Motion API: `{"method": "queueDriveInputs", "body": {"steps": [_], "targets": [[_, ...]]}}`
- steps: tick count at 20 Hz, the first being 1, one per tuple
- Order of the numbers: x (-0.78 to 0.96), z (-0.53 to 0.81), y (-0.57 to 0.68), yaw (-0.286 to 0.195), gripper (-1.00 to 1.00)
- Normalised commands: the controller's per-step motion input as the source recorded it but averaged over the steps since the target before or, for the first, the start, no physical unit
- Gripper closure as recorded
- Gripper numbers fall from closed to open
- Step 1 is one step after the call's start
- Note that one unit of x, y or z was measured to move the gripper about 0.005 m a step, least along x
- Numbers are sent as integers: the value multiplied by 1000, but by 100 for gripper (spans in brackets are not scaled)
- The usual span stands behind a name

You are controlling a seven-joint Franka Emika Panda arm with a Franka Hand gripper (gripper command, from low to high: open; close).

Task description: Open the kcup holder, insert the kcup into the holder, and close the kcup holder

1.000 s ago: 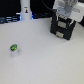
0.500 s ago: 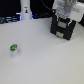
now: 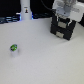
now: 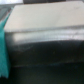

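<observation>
In the upper right of the exterior view, the pincer [image 3: 64,21] hangs at the front of the black kcup holder [image 3: 61,31]; whether it is spread or pressed together cannot be told. The green-topped kcup [image 3: 14,49] sits at centre left on the white surface [image 3: 45,60], well apart from the holder.

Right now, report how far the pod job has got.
Nothing looks finished. The robot's white hand is at the black two-drawer pod holder; no drawer visibly stands open, and its grip is unclear. The small green-topped pod sits alone on the white table. Opening, inserting and closing all remain.
</observation>
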Motion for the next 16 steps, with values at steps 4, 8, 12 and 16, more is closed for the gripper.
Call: {"method": "queueDriveInputs", "body": {"steps": [4, 8, 12, 16], "targets": [[888, 305, -179, -71, 100], [937, 301, -222, -86, 100], [246, 61, -262, -6, 100], [516, 68, -349, 54, 100]]}}
